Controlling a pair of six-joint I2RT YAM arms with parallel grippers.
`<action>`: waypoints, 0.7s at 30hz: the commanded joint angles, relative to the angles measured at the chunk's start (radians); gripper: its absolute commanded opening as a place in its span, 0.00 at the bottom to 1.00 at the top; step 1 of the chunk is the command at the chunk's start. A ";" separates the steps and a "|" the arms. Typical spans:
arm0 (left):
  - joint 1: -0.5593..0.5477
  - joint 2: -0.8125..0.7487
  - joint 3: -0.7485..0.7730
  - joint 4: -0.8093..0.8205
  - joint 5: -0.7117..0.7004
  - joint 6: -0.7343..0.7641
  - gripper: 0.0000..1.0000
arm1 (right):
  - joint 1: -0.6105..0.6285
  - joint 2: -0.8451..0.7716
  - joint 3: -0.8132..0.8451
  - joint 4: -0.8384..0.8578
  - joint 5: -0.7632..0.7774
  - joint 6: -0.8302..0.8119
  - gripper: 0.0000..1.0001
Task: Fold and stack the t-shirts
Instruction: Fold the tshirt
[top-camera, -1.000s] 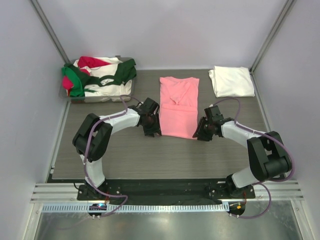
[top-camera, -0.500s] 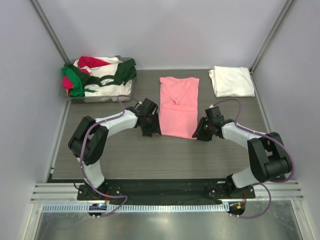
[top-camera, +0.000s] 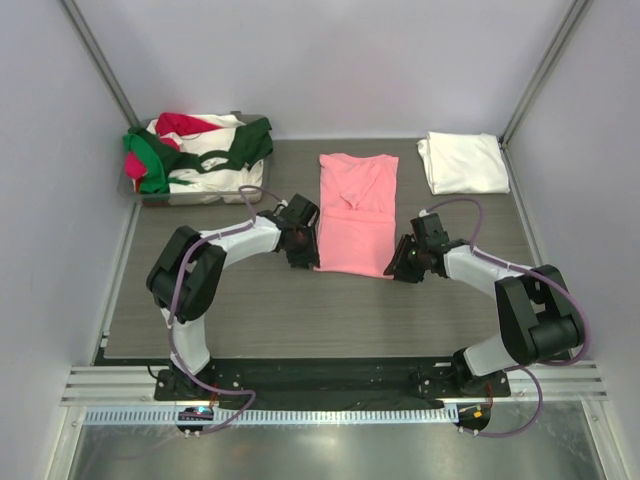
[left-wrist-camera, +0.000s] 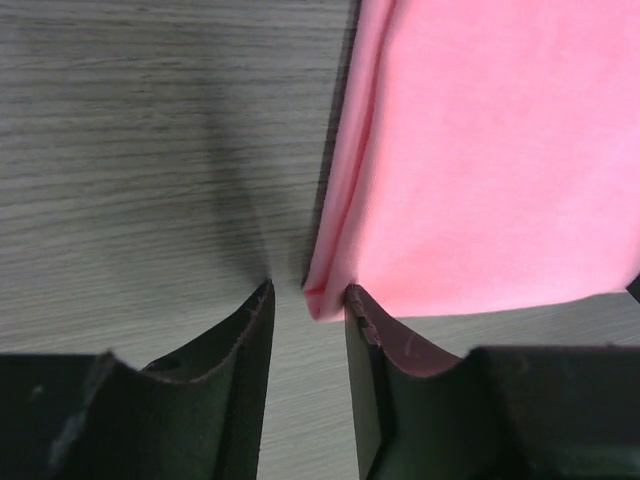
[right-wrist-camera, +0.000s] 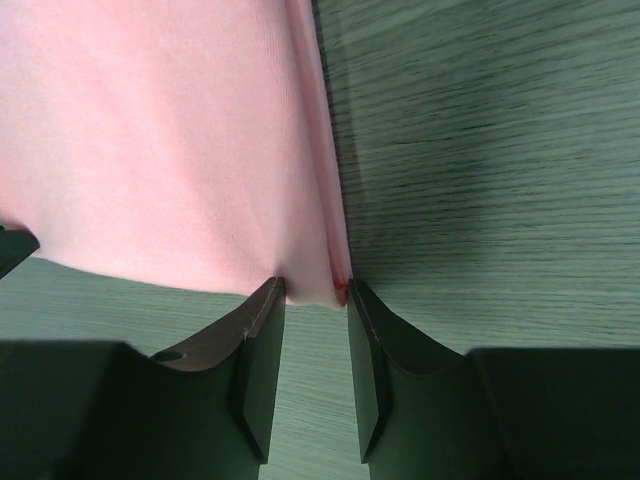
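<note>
Judging by the wrist views, the salmon-pink t-shirt (top-camera: 357, 213) flat on the desk (top-camera: 300, 310) is met at its near corners by the left gripper (left-wrist-camera: 305, 292) and right gripper (right-wrist-camera: 315, 285), both slightly spread, so pinch-and-fold is probably needed next.

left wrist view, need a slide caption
Open fingers straddle the near corner of the folded pink shirt on the grey table

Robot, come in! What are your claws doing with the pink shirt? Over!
Left claw open at pink shirt, near left corner. Right claw open at near right corner. Shirt flat on table, not lifted. Nothing blocking, over.
</note>
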 joint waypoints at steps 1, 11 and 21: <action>0.003 0.015 -0.018 0.061 0.020 -0.004 0.33 | -0.001 0.000 -0.033 -0.022 0.017 -0.021 0.38; -0.001 -0.006 -0.097 0.120 0.048 -0.037 0.28 | -0.001 -0.012 -0.052 -0.019 0.021 -0.015 0.33; -0.026 0.017 -0.107 0.132 0.065 -0.064 0.15 | -0.001 -0.009 -0.067 -0.013 0.020 -0.012 0.23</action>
